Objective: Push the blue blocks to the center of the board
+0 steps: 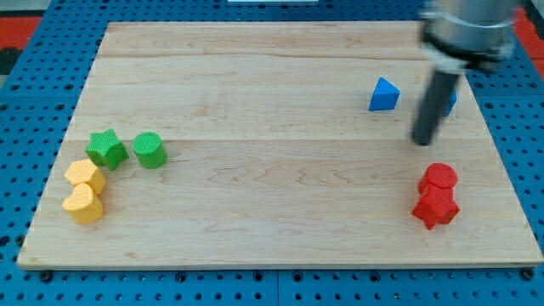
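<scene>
A blue triangular block (384,94) lies at the upper right of the wooden board (272,212). A second blue block (449,103) shows only as a sliver behind the rod, just right of it; its shape cannot be made out. My dark rod comes down from the top right and my tip (422,141) rests on the board, below and to the right of the blue triangle and just below-left of the hidden blue block.
Two red blocks (437,196) sit together at the lower right, below my tip. A green star block (107,148) and a green cylinder (149,150) stand at the left, with two yellow blocks (85,191) below them near the left edge.
</scene>
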Controlling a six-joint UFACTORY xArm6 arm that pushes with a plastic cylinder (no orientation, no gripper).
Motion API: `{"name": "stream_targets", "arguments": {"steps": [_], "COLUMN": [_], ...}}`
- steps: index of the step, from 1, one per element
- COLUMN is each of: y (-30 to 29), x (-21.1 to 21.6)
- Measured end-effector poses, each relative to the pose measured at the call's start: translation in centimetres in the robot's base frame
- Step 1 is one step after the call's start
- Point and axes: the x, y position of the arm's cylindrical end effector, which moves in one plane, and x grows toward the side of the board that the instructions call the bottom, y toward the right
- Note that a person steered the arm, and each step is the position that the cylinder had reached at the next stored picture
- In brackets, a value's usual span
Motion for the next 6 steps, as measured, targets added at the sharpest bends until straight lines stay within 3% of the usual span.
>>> {"name": "stream_targets", "arguments": {"steps": [1,2,3,4,5,6], "y": [3.4,-1.3,-1.6,3.4,-3.7,-14.5], "x": [-3.6,-4.3,-5.6,-8.2,-8.9,-6.9]}}
